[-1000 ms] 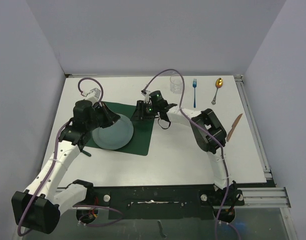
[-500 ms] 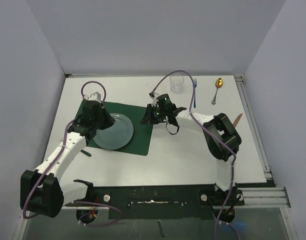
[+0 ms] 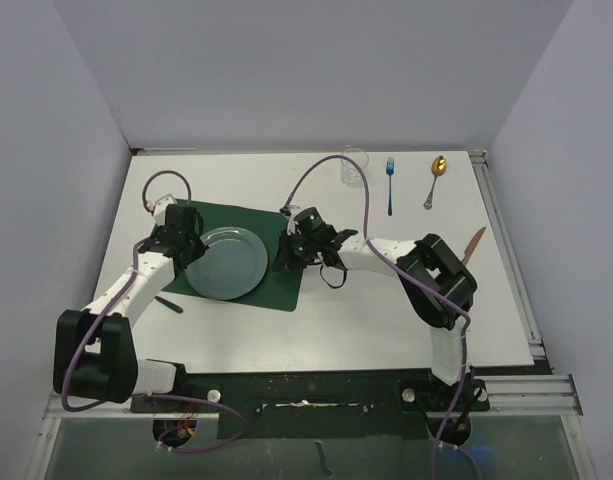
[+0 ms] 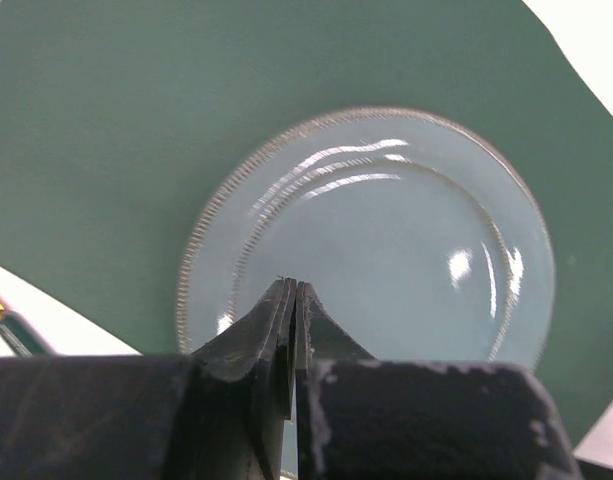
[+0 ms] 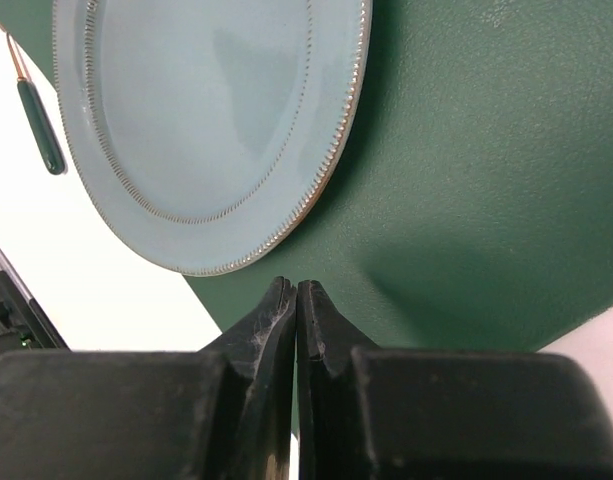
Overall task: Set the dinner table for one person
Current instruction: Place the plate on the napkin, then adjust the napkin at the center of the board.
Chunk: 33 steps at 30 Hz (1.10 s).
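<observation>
Dinner table (image 3: 366, 310): white top with a metal rail edge, directly under the placemat (image 3: 278, 292) and reaching well past it on every side.

- Placemat: dark green, lying flat on the table and slightly skewed to the table edges.
- Plate (image 3: 224, 262): pale blue with a beaded rim, about in the middle of the placemat. In the right wrist view its rim overhangs one placemat edge onto the white top.
- Left gripper (image 4: 291, 290): jaws pressed together with nothing between them, tips over the plate's inner area, above the left side of the placemat.
- Right gripper (image 5: 296, 290): jaws also together and empty, tips over bare placemat just beside the plate's rim, at the right side of the placemat. Cannot tell if the tips touch the mat.
- Green-handled utensil (image 3: 168, 303): on the table just off the placemat's near-left corner.
- Glass (image 3: 354, 165), blue fork (image 3: 390, 185) and gold spoon (image 3: 436, 180): on the table beyond the placemat's far-right corner, well apart from it.
- Knife (image 3: 471, 252): far right of the placemat, near the table rail.
</observation>
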Each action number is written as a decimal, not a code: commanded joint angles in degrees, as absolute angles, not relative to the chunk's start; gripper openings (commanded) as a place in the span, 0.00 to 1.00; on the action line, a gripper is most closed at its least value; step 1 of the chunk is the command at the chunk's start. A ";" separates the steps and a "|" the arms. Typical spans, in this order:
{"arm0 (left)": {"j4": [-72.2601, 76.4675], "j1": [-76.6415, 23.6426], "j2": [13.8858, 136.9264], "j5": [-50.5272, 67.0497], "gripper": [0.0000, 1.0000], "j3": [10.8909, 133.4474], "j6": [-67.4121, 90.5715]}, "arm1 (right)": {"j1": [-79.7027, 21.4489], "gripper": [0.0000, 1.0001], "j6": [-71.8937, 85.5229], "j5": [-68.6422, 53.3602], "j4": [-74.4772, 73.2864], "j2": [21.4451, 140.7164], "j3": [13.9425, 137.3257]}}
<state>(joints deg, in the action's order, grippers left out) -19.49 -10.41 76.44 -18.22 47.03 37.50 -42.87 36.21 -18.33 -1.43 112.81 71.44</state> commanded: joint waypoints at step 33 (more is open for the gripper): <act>-18.51 6.53 97.69 -28.02 0.04 64.39 41.54 | -45.49 0.00 36.38 -2.09 -17.29 113.35 74.88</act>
